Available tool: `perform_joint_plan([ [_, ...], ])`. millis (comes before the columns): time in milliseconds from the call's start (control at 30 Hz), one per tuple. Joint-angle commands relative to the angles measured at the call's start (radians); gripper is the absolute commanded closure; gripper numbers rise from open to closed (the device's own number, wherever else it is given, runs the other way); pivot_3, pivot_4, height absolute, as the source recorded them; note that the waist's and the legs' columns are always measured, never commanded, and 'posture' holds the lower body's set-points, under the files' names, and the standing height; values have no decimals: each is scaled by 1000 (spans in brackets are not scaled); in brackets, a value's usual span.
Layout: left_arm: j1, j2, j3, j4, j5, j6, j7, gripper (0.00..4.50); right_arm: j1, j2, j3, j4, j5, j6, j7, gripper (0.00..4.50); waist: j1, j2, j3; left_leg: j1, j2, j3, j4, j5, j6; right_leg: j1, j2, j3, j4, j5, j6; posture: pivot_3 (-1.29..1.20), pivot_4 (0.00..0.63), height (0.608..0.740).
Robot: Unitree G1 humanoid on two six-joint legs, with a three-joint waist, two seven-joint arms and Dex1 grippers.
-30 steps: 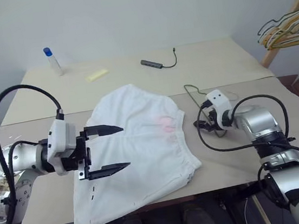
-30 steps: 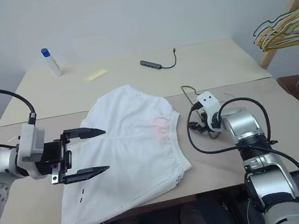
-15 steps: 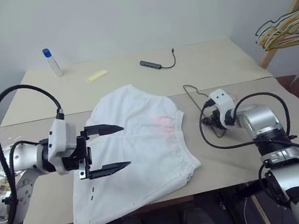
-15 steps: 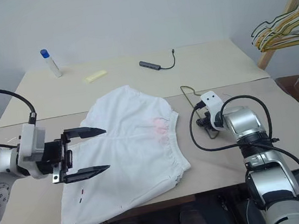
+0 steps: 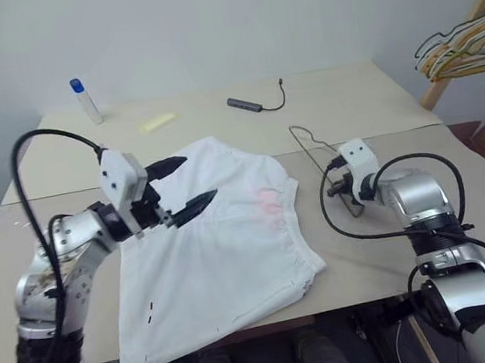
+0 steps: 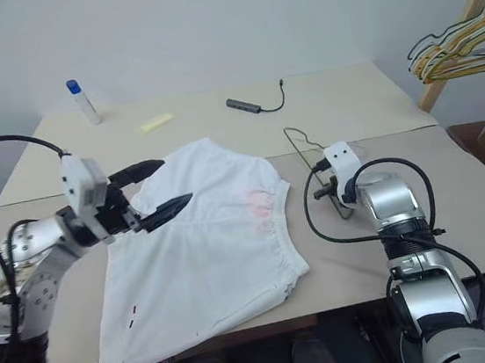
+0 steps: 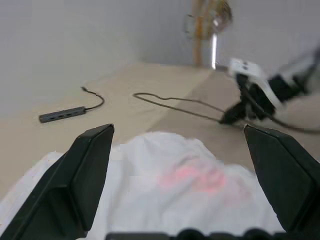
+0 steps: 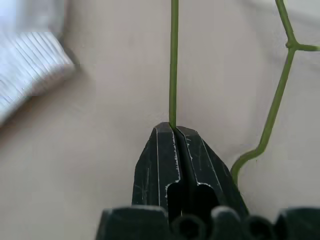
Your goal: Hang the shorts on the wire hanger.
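The white shorts [image 5: 223,237] lie flat on the table, waistband toward the right, with a pink stain [image 5: 268,199] near it. My left gripper [image 5: 199,176] hovers open over the shorts' far left part, its fingers pointing toward the right arm. In the left wrist view the shorts [image 7: 190,195] spread below its wide-open fingers [image 7: 85,170]. The thin wire hanger [image 5: 305,138] lies just right of the shorts. My right gripper [image 8: 174,127] is shut on one of its wires [image 8: 173,60], a little above the table [image 5: 348,106].
At the table's far side stand a bottle with a blue cap [image 5: 85,99], a yellow slip [image 5: 157,121] and a dark USB hub with its cable [image 5: 246,103]. A bunch of yellow and dark hangers [image 5: 460,40] hangs on a wooden rack at far right.
My right gripper has shut on the hanger's wire. My left gripper has swung forward and turned, staying open over the shorts.
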Motion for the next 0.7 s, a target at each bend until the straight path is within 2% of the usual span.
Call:
perform_joint_plan([
  [33,-45,-164,90,21,-255,144,195,0,40,7,-5,-266,24,-121,16,4487,2,0,0,-1,0,-1,0,0,0,0,-1,0,0,0,0,-15,0,740],
  [167,-81,-318,158,77,-456,227,395,0,110,8,30,-404,39,-266,75,4487,2,0,0,-2,-1,-3,1,0,0,0,-1,-1,0,1,1,-24,0,740],
  [233,-100,-385,154,102,-482,219,472,0,150,15,52,-460,36,-371,93,4487,4,0,0,-2,-1,-3,3,0,0,1,-1,-2,0,1,1,-21,0,740],
  [333,-122,-433,142,118,-484,202,536,0,186,11,78,-498,24,-485,116,4487,5,0,0,-2,-2,-3,5,0,-1,1,-1,-2,-1,2,2,-21,0,740],
  [433,-144,-450,135,115,-492,186,540,0,205,-2,97,-524,32,-522,152,4487,4,0,0,-2,-2,-3,5,1,-1,1,-1,-2,-1,2,2,-22,0,740],
  [700,-153,-393,69,87,-401,137,451,0,232,-27,112,-532,23,-613,208,4487,3,0,0,-2,-3,-3,5,1,-2,1,0,-2,-2,3,1,-31,0,740],
])
